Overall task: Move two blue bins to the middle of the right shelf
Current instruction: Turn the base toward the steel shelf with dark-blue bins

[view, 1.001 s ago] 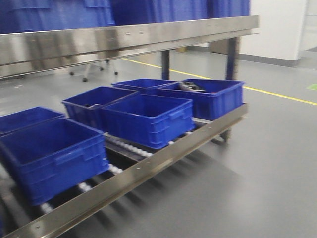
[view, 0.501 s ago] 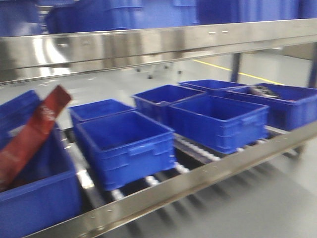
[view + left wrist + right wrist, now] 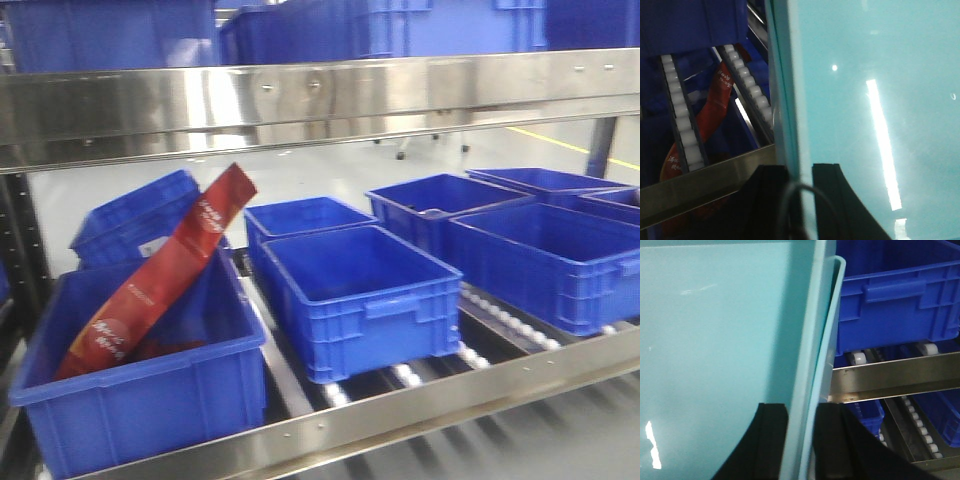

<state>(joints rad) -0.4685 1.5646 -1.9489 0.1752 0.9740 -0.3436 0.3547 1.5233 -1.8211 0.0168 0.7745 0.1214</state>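
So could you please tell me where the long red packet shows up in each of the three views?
Front view: red packet leans diagonally in the leftmost dark blue crate.
Left wrist view: it shows at left, behind the white rollers.
Right wrist view: not in it.
Shared landmark: the steel shelf rail.

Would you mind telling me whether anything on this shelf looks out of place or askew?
Yes: a long red package leans diagonally out of the dark blue crate at the front left, its top poking above the rim. The crate behind it sits tilted. The other crates shown look level.
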